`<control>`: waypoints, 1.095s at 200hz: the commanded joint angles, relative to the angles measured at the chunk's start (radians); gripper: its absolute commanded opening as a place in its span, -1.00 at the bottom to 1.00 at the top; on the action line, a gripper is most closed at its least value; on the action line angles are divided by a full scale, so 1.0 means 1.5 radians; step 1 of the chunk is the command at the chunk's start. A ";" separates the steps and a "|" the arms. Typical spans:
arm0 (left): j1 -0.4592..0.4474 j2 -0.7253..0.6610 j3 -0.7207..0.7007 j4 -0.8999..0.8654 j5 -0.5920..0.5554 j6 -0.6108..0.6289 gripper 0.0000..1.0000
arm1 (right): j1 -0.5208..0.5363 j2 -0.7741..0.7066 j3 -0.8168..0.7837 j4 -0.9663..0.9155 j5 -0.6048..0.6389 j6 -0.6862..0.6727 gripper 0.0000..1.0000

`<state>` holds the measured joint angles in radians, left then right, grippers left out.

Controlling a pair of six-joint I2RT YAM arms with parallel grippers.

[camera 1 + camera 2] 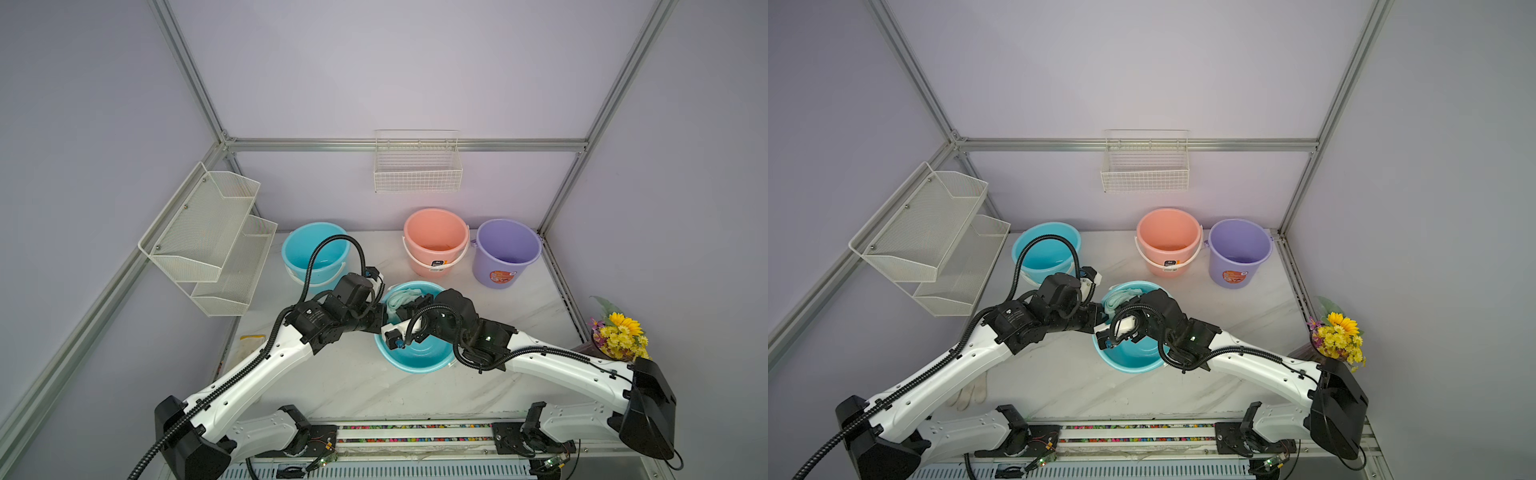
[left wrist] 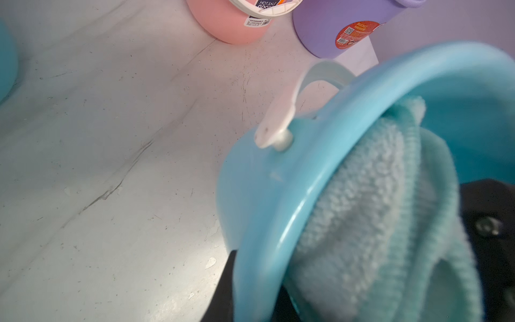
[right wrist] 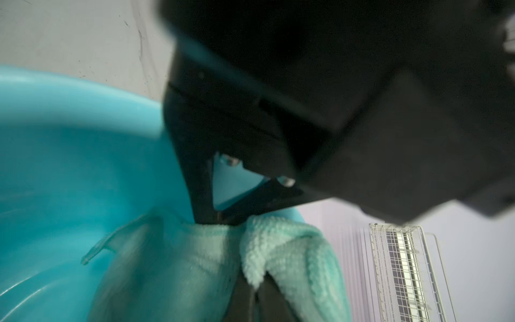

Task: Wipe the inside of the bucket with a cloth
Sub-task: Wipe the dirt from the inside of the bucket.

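Looks like the wiping step is in hand. The tipped blue bucket (image 1: 415, 360) is clamped at its rim by the left claw (image 1: 381, 318). The cloth (image 3: 292, 251) is bunched inside near that rim, pinched at the right claw (image 3: 220, 218) tips. Next, a firm sweep around the wall is probably needed.

On my screens the cloth (image 1: 401, 297) was pale mint green, the bucket (image 1: 419, 358) turquoise. A second bucket (image 1: 297, 245) was sky blue, a third bucket (image 1: 432, 228) salmon pink, a fourth bucket (image 1: 507, 241) lilac. The table (image 1: 415, 395) was white with grey veins, and the flowers (image 1: 621, 332) yellow.
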<state>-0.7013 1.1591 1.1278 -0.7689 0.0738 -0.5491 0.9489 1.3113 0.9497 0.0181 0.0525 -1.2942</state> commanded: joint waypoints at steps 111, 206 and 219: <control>-0.013 -0.039 0.036 0.069 0.086 0.021 -1.00 | -0.080 0.169 0.005 -0.073 -0.095 -0.069 -1.00; -0.013 -0.013 0.041 0.046 0.033 0.013 -1.00 | -0.077 0.100 0.037 -0.152 -0.065 -0.090 -1.00; -0.014 -0.006 0.042 0.042 0.027 0.012 -1.00 | -0.071 0.068 0.036 -0.161 -0.055 -0.104 -1.00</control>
<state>-0.7101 1.1542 1.1278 -0.7738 0.0555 -0.5159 0.8421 1.5074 0.9806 -0.1810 -0.0383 -1.4044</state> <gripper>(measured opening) 0.134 0.049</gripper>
